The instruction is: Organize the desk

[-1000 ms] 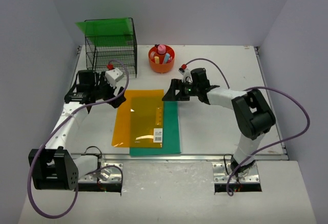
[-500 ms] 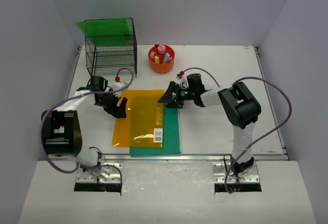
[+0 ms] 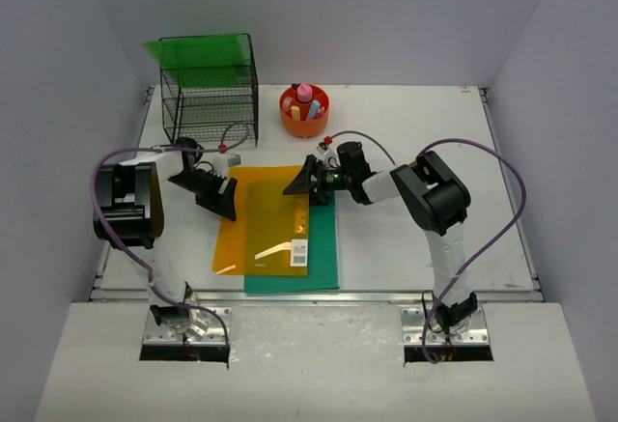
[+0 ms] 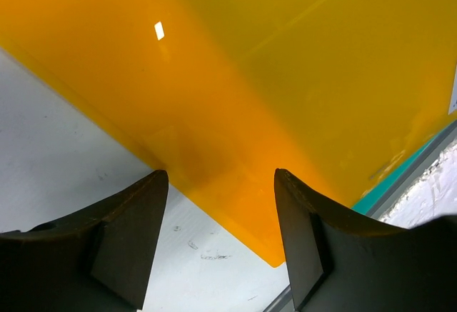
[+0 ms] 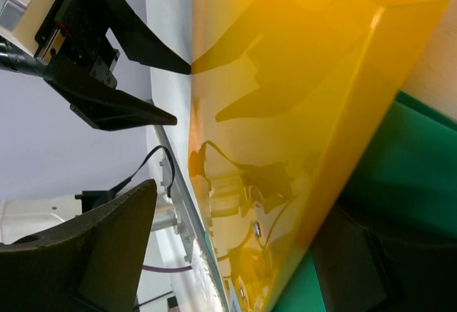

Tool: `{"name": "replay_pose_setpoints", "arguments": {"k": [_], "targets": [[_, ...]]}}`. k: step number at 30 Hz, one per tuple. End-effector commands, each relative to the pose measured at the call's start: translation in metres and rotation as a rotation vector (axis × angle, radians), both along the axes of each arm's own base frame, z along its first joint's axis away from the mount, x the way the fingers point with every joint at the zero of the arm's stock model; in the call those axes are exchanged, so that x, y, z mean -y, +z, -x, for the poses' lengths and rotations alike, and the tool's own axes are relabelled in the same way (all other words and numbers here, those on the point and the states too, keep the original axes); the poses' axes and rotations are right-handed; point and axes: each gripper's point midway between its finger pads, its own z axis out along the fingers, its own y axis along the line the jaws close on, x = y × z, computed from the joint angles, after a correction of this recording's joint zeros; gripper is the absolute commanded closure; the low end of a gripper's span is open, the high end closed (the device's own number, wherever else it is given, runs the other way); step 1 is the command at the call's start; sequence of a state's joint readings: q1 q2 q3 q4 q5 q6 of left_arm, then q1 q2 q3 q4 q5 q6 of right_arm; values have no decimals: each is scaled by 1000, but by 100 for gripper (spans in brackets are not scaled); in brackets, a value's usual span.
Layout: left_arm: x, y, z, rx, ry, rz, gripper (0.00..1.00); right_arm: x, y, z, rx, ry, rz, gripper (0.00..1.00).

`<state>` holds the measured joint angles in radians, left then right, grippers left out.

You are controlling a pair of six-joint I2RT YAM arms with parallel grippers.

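Observation:
On the white desk [image 3: 415,152] an orange translucent folder [image 3: 266,214] lies across a green folder [image 3: 326,253]. My left gripper [image 3: 230,210] is low at the orange folder's left edge. In the left wrist view its jaws stand open [image 4: 220,176], with the folder's edge [image 4: 285,76] running between the fingertips and bare desk [image 4: 71,148] beneath. My right gripper [image 3: 292,188] sits at the folder's far right corner. Its open jaws [image 5: 243,205] straddle the raised orange edge [image 5: 285,76], with the green folder [image 5: 407,169] below.
A black wire rack [image 3: 208,103] stands at the back left with a green sheet [image 3: 198,52] on top. An orange bowl [image 3: 304,113] holding small items sits behind the folders. A metal rail [image 3: 386,296] runs along the front edge.
Both arms have swung in to the orange folder: the left gripper down from near the rack to its left edge, the right leftward to its far corner. Both sets of jaws have narrowed.

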<state>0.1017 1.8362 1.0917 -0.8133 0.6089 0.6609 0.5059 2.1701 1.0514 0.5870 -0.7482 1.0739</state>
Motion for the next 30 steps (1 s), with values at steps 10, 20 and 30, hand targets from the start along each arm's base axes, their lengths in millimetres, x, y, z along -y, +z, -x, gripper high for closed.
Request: {"name": "replay_pose_setpoints", "arguments": {"k": [10,20,30], "targets": [[25,34,-1,97,-102,126,30,-20,27,1,194,121,-103,100],[75,278,-65,707,-455,71,24,-19,155,-4,712,222,-278,100],[88,273,-31,878,-840,-213,27,-36,215,42,1229,377,-312,100]]}}
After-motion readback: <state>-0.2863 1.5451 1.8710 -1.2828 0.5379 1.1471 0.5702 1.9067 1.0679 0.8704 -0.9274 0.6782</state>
